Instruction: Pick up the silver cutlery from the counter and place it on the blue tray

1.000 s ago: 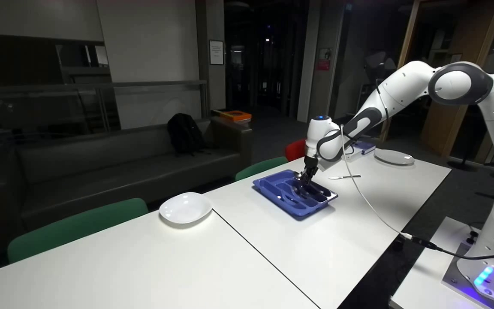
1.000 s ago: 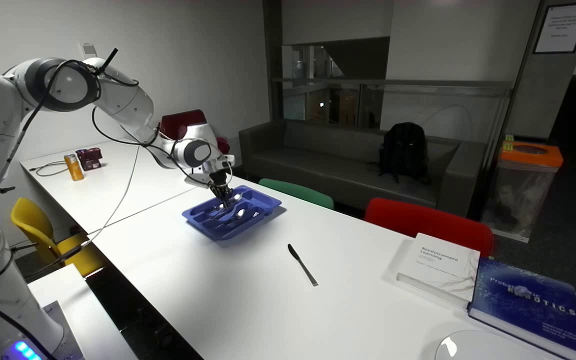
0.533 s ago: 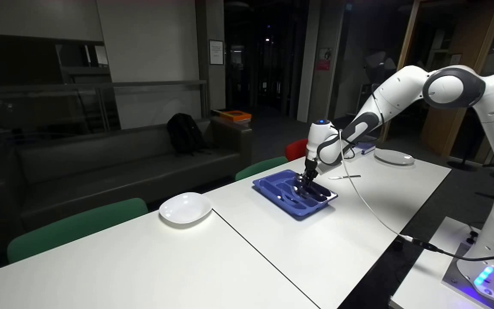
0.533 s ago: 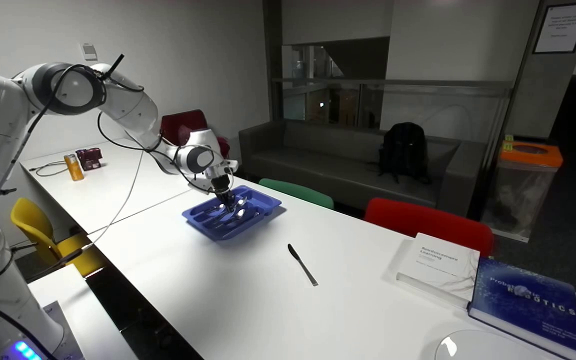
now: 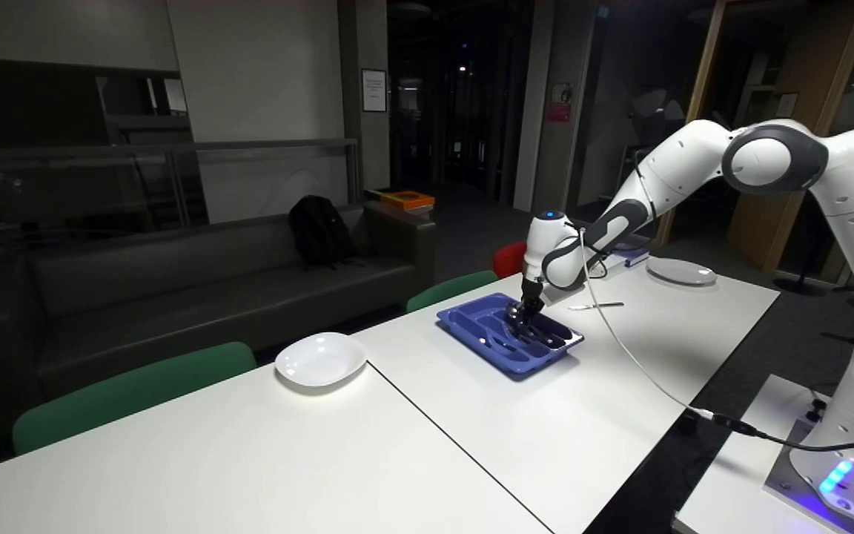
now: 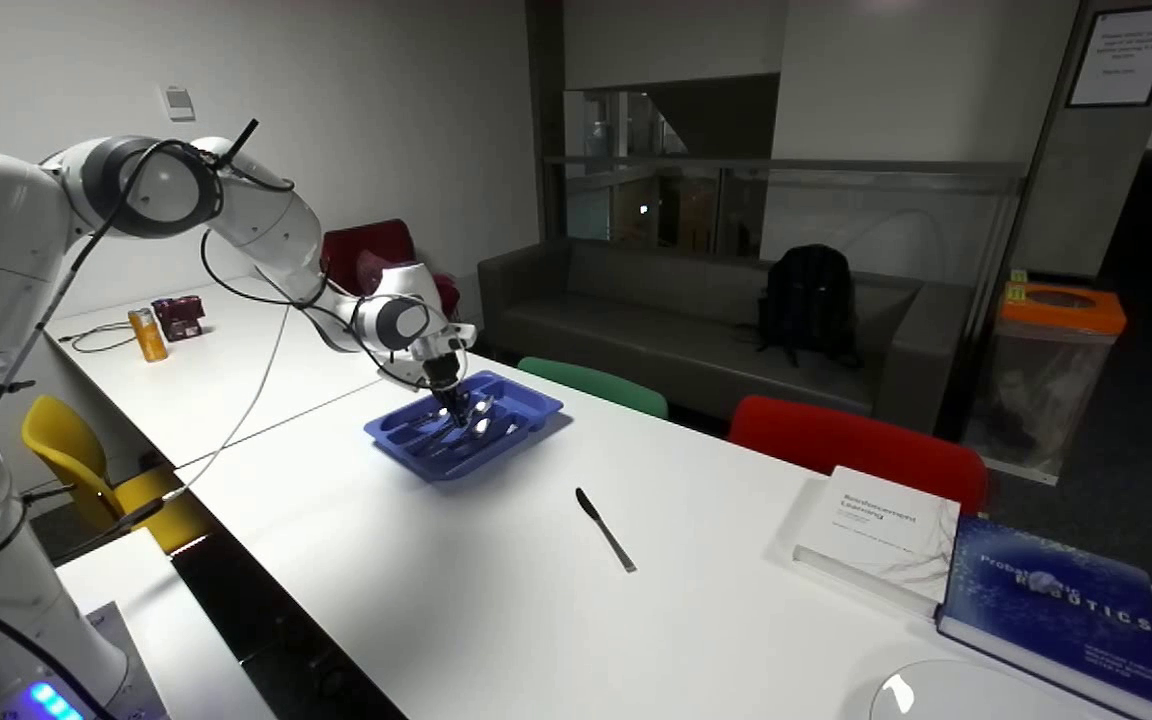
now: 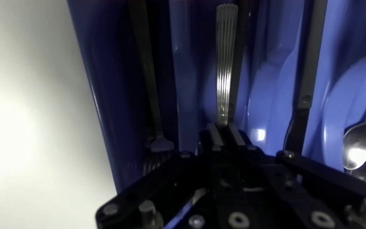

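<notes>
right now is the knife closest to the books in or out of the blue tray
Out: in both exterior views the knife lies on the counter, apart from the blue tray.

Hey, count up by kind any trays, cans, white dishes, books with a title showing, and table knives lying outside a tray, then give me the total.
Blue tray: 1
Orange can: 1
White dishes: 2
Titled books: 2
Table knife outside the tray: 1
Total: 7
</notes>
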{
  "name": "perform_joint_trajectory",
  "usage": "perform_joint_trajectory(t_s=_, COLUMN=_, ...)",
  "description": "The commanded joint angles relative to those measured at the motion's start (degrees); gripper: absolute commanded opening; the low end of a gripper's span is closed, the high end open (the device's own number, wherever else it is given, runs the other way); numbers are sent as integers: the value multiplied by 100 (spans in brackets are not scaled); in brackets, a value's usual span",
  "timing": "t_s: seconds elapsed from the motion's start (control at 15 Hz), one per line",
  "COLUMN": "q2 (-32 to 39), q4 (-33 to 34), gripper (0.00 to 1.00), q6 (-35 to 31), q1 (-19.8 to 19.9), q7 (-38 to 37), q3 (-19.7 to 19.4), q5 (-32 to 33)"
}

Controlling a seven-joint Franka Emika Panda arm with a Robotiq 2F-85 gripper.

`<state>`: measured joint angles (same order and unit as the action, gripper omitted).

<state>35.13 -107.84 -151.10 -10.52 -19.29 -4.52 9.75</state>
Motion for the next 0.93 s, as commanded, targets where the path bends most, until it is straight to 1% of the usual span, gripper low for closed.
perform_joint_trajectory(t_s=0.0, q2=185, q4=243, gripper=2, q6=82, q1=112, q7=183, q3=94, q5=-266)
perform_joint_trajectory(t_s=0.27, q2=341, q4=369, gripper=2, q6=100, q1=168, q7=310, q3=145, q5=-443)
perform_joint_trajectory(t_s=0.33, q2=371, q4=408, gripper=33, q6=121, q1=157, q7=331, q3=131, q5=-439)
perform_joint_trajectory(t_s=0.4, q2=396, q4=434, gripper=34, q6=127, q1=164, q7=356, q3=139, q5=-455)
perform_joint_trajectory(t_s=0.47, q2=404, q4=446, gripper=39, q6=133, q1=149, q7=353, q3=123, q5=-454)
perform_joint_trajectory(t_s=0.53, q2=409, q4=459, gripper=48, q6=137, q1=146, q7=361, q3=120, q5=-460)
perform_joint_trajectory(t_s=0.87, q2=232, q4=476, gripper=85, q6=152, q1=134, q7=352, q3=46, q5=-425)
